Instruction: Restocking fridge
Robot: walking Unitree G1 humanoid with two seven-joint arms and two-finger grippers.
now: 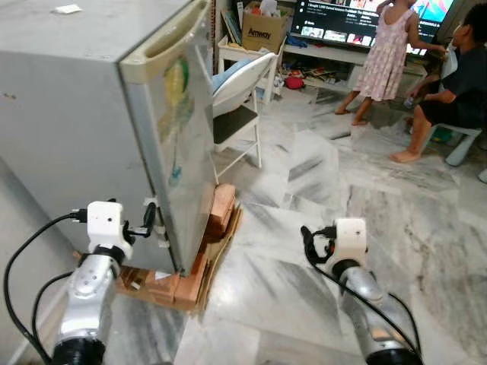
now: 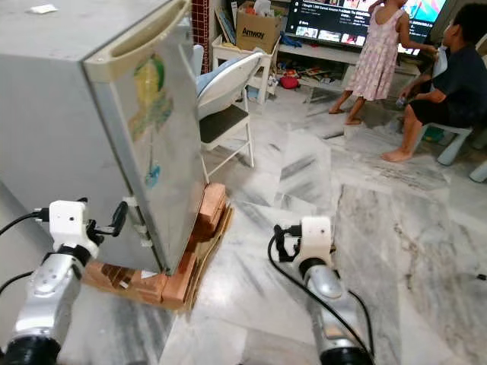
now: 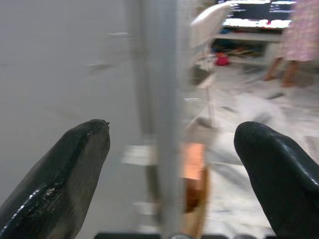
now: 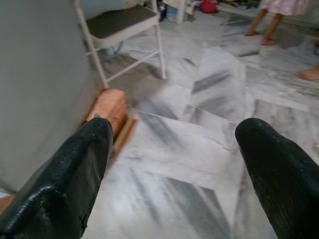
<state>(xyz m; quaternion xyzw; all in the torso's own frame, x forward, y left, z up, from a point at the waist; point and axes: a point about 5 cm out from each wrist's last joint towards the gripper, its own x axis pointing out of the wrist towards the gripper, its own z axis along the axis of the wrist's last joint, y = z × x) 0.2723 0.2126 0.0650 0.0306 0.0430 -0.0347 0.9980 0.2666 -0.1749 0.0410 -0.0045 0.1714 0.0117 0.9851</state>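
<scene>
Fridge [image 1: 91,114] shut, propped on bricks [image 1: 221,209]. Left hand [image 3: 172,164] spread, short of the door's edge (hinge side?); right hand [image 4: 172,169] spread, idle over floor. Hook the handle edge, pull slowly.

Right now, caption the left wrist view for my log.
Open left gripper short of the closed fridge door's edge, bricks beneath, folding chair beyond.
</scene>
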